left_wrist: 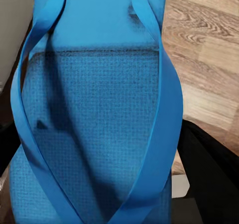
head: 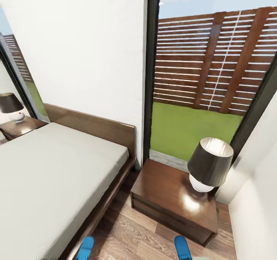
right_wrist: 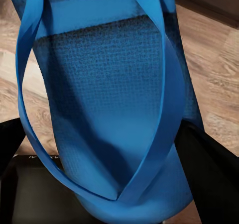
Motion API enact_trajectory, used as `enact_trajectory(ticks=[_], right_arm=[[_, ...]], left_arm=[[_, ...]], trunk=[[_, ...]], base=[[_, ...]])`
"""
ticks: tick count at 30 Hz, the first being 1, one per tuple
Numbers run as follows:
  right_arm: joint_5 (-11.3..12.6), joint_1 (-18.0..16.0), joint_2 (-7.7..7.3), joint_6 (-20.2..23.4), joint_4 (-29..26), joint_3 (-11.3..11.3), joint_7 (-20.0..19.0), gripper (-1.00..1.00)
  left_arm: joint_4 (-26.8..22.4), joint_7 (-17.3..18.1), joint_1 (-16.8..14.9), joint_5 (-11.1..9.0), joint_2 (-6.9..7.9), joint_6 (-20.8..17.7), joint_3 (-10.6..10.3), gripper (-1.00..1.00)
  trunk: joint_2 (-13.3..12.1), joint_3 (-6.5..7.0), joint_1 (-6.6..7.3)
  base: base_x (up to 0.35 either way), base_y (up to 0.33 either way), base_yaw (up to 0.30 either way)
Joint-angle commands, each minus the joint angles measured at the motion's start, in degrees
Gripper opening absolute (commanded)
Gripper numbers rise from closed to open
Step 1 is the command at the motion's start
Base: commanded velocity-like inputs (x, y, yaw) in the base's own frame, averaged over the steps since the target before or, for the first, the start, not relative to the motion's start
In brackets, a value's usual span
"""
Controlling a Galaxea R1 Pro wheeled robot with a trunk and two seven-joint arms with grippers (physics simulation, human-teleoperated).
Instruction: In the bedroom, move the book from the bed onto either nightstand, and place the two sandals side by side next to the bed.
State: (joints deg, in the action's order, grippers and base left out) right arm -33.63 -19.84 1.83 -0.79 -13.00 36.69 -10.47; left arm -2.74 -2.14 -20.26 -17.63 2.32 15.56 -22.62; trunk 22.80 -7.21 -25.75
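the two sandals sit one in each of my grippers: my left gripper (left_wrist: 99, 204) clamps the left sandal (left_wrist: 94, 114), my right gripper (right_wrist: 99, 194) clamps the right sandal (right_wrist: 107, 99). their blue tips show at 6 o'clock, flanking bare floor (head: 134, 233) between the bed (head: 50, 179) and nightstand (head: 169, 198).

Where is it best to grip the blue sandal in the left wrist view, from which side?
Grip the blue sandal across its flat sole at the toe end, where the straps meet, coming lengthwise from that end: both side edges lie bare.
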Motion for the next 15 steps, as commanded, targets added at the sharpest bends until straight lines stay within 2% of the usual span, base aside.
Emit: enact_trajectory(ticks=[1, 6, 9, 15], right_arm=[[-0.47, -0.03, 0.03, -0.08, -0.1, 0.49, -0.34, -1.0], [-0.47, -0.03, 0.1, -0.08, -0.08, 0.49, -0.34, -1.0], [-0.47, -0.03, 0.13, -0.08, -0.03, 0.49, -0.34, -1.0], [-0.46, -0.03, -0.01, -0.08, -0.02, 0.54, -0.27, -1.0]], left_arm=[[0.01, -0.23, -0.05, -0.3, -0.01, 0.15, -0.49, -1.0], [0.06, -0.23, 0.18, -0.24, -0.13, 0.22, -0.53, -1.0], [-0.01, -0.18, 1.8, -0.12, -0.15, 0.3, -0.57, -1.0], [-0.03, -0.18, 2.91, -0.08, -0.25, 0.35, -0.64, -1.0]], trunk=[[0.12, -0.14, -0.03], [0.12, -0.25, -0.03], [0.12, -0.31, -0.03], [0.12, -0.4, -0.03]], base=[[0.0, 0.0, 0.256], [0.0, 0.0, 0.256], [0.0, 0.0, 0.256], [0.0, 0.0, 0.255]])
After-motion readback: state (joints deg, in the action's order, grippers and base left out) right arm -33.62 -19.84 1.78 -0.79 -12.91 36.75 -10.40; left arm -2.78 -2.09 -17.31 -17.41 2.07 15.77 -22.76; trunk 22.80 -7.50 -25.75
